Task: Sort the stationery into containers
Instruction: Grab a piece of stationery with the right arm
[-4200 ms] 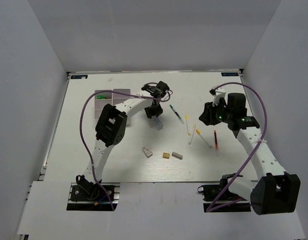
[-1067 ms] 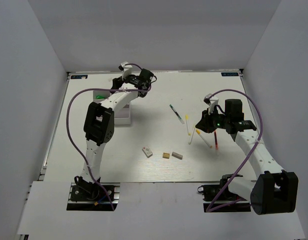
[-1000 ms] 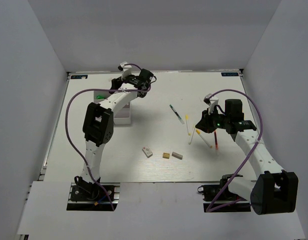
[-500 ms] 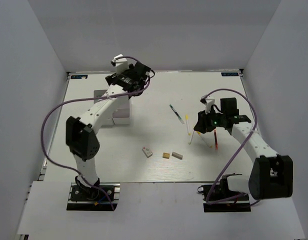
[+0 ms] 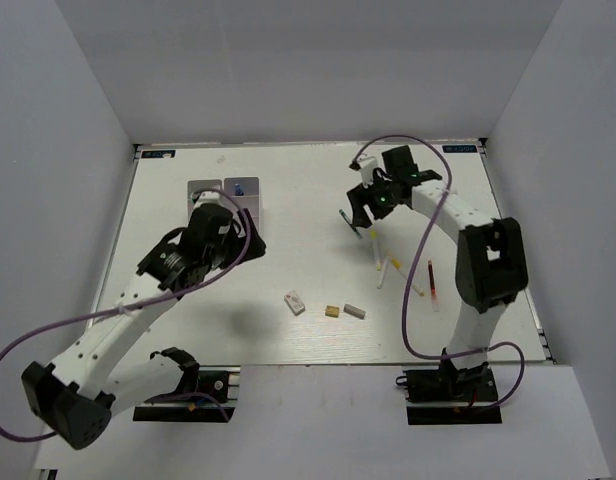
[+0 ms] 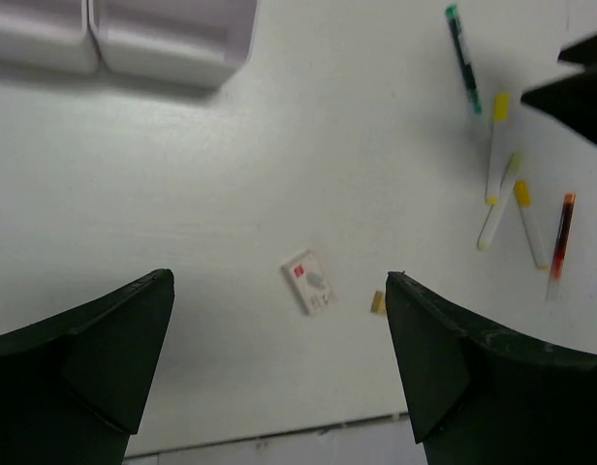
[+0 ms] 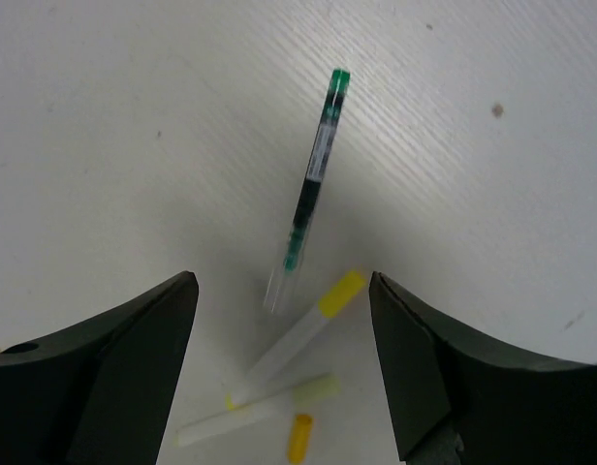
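Here the right hand [image 7: 281, 281] hangs with its fingers spread wide and empty over the black-green pen [image 7: 313, 174], which lies flat on the counter [image 5: 288, 260], well apart from the tray [image 5: 210, 184] at the far left. The pen's clear end lies just beside the yellow-tipped sticks [image 7: 298, 339], so a grip taken low would likely catch a stick as well or knock it askew. A pen this thin and flat may also roll or slip out as the fingers close. The left hand [image 6: 279, 281], just as wide and empty, hovers near the tray, where a blue bottle [image 5: 238, 188] sits; the arms could crowd each other there. The red pen [image 5: 430, 280] and eraser blocks [image 5: 331, 311] lie loose. The counter is white, faintly grained and lightly specked, boxed in by plain grey walls [image 5: 308, 70]
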Robot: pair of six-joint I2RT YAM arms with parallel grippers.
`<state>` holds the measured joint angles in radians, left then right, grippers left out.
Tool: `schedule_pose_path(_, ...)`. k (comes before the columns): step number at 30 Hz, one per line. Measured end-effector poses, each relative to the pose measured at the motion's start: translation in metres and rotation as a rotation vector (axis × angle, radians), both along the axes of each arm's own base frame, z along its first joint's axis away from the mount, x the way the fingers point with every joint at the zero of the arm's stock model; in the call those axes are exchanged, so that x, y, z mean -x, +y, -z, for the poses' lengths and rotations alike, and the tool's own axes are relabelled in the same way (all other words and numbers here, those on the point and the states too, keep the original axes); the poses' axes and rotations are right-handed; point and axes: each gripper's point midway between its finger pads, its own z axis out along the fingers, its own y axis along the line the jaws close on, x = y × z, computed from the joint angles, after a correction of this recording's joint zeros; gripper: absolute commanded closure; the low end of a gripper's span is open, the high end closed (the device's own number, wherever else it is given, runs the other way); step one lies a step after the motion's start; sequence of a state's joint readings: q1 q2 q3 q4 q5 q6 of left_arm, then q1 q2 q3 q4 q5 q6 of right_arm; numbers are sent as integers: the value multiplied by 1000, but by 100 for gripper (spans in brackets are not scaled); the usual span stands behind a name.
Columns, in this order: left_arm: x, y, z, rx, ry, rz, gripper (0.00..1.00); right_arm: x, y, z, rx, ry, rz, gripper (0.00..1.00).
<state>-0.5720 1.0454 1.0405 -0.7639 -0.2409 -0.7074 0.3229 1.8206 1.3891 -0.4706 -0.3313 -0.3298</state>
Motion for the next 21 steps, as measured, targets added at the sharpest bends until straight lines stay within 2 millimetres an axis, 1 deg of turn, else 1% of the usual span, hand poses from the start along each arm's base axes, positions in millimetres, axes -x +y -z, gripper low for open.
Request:
schedule_pose_path(2,21,5,13,23,35,15,0,-12,14,10,28,0,-17,24)
schedule_pose_path(3,31,8,18,36,53,18,0,-13,19,17,42,6,-26,24)
schedule_pose_path(5,47,12,24,64,78,18,0,-14,28,34,75,24,-45,27)
schedule_pose_path(6,54,13,26,85,85,17,0,-14,32,43,95,38,-52,27)
schedule_pose_path(7,61,13,30,105,98,17,2,-14,36,51,111,45,-58,27)
schedule_pose_path(9,73,14,38,140,125,9,2,-16,40,63,143,53,-61,29)
schedule_pose_path(11,83,15,47,172,152,0,2,-17,39,73,170,58,-56,29)
schedule_pose_path(13,93,16,56,194,184,-13,2,-19,37,77,189,57,-47,29)
schedule_pose_path(16,102,17,65,218,222,-29,2,-26,36,78,204,41,-33,30)
schedule_pose_path(20,106,16,68,242,245,-43,2,-32,37,79,206,33,-30,31)
schedule_pose_path(21,106,15,69,246,248,-47,2,-34,38,79,203,32,-31,35)
